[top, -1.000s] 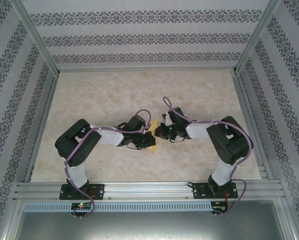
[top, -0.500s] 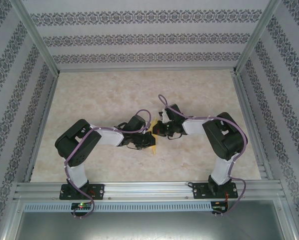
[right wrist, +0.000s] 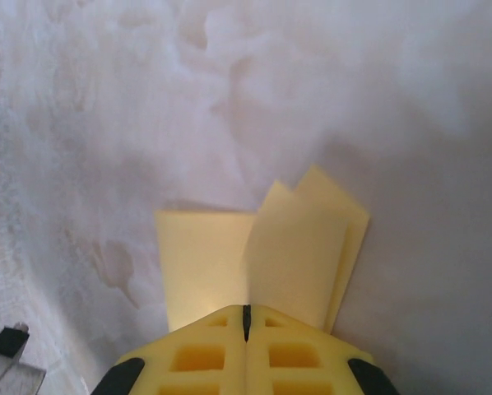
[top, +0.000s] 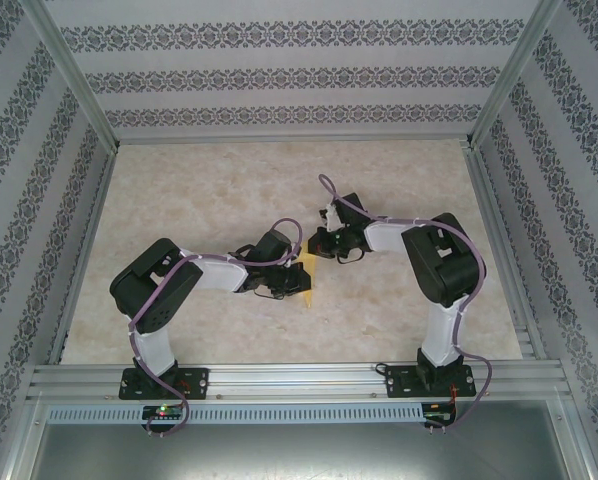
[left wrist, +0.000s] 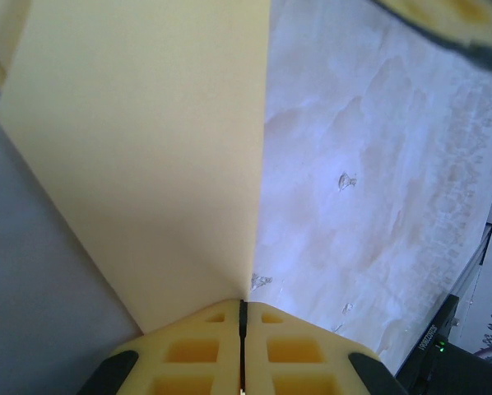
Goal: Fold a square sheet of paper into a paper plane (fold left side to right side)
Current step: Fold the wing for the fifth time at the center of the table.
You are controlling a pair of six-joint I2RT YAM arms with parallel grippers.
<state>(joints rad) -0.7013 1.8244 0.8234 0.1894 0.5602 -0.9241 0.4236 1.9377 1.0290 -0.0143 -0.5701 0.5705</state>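
"Where did we find the thin, creased yellow paper sheet (top: 307, 290)?"

"With a gripper at each end of it, and the pale marbled tabletop (top: 199, 190) beneath it. In the left wrist view the sheet rose as a broad plane with grey shadow beside it."

"How did we see the left gripper (left wrist: 242, 306)?"

"At the sheet's near end. Its jaws were pressed together on the paper, and the sheet's straight edge ran into the seam between the yellow fingers."

"And the right gripper (right wrist: 246, 311)?"

"At the sheet's far end, with its jaws also pressed together. Layered flaps fanned out just past its tips. We couldn't tell whether any paper was caught between them."
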